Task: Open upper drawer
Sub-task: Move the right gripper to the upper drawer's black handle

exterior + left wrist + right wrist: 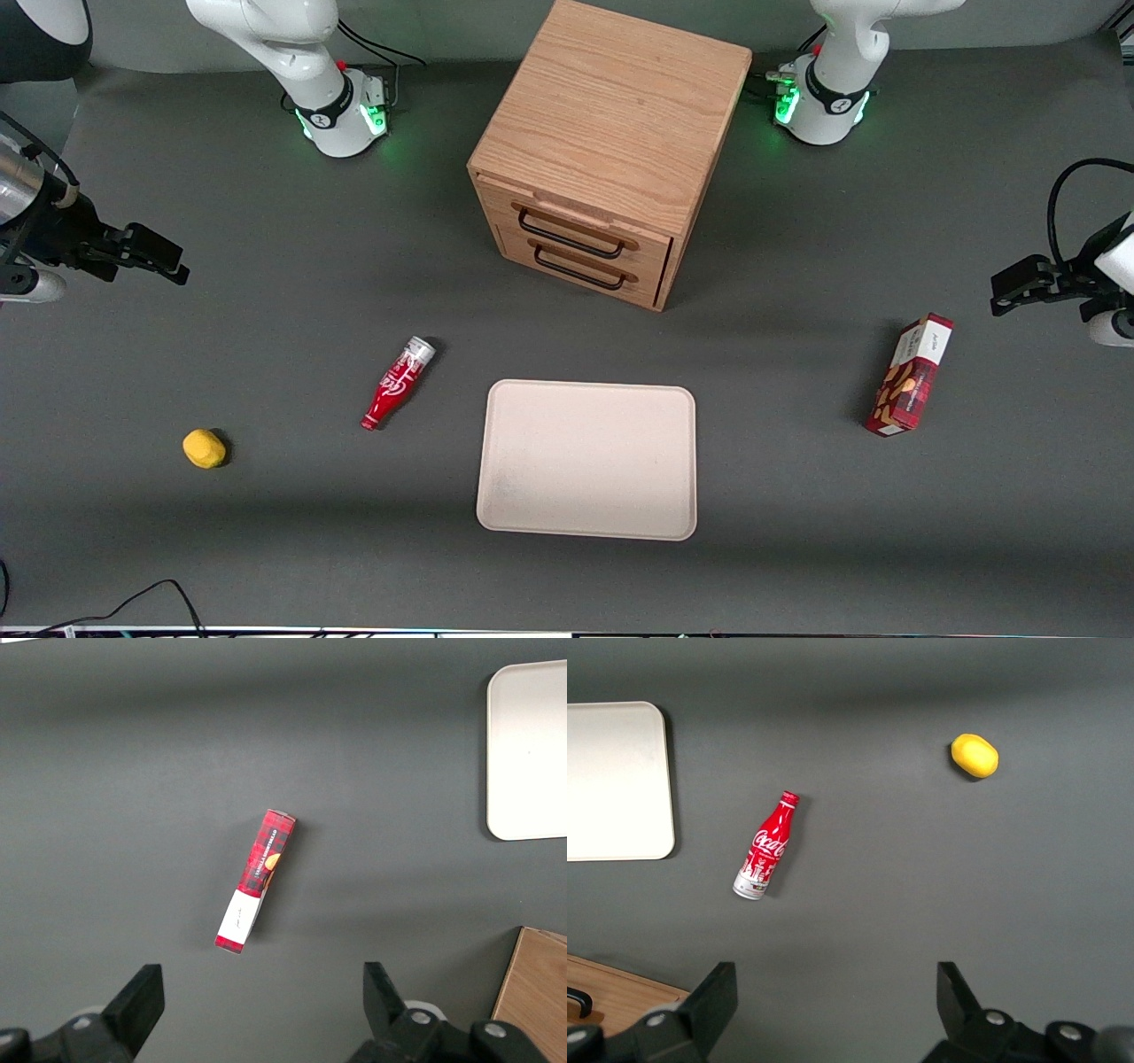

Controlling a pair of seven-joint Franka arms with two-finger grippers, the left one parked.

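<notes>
The upper drawer (pixel 580 229) is the topmost of two light-oak drawers in the boxy wooden cabinet (pixel 611 124). It is closed, and its black wire handle (pixel 570 234) sits just above the lower drawer's handle (pixel 578 268). My gripper (pixel 164 260) hangs high over the table at the working arm's end, well away from the cabinet. It is open and empty; in the right wrist view its fingers (pixel 713 997) stand wide apart over bare mat (pixel 833 992). A corner of the cabinet (pixel 611 992) shows there too.
A red cola bottle (pixel 397 383) lies on the mat nearer the front camera than the cabinet. A yellow lemon (pixel 205 448) lies toward the working arm's end. A beige tray (pixel 587 458) lies in front of the cabinet. A red snack box (pixel 910 376) stands toward the parked arm's end.
</notes>
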